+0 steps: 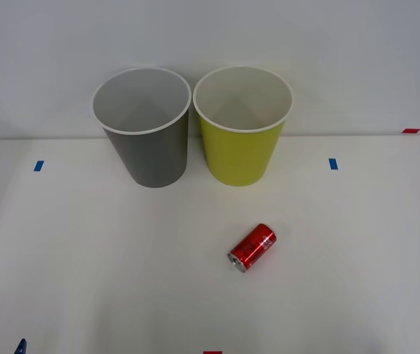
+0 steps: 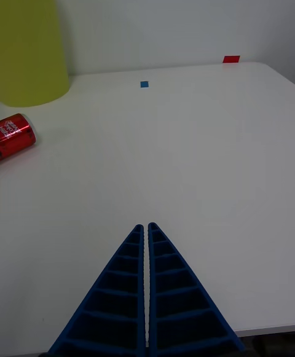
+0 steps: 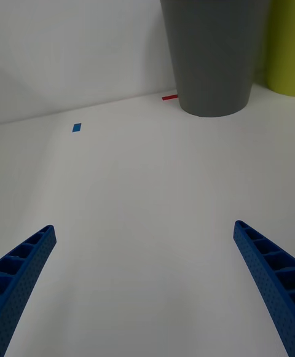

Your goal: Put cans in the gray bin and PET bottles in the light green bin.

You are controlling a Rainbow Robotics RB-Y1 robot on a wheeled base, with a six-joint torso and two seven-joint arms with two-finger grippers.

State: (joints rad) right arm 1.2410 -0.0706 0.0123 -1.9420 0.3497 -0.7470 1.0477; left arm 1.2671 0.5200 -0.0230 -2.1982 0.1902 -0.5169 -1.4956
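I see the small red metal can (image 1: 252, 248) lying on its side on the white table (image 1: 85, 280), long axis diagonal, in front of the yellow-green bucket (image 1: 241, 151) and nearer my right gripper (image 2: 147, 229), fingers pressed together; my left gripper (image 3: 144, 237) gapes wide before the dark gray bucket (image 3: 215, 50)

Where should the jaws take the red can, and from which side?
Probably around its round body, midway along, coming down from above. The red can lies on its side on the table, silver end toward the robot, so the jaws should straddle it across its long axis.
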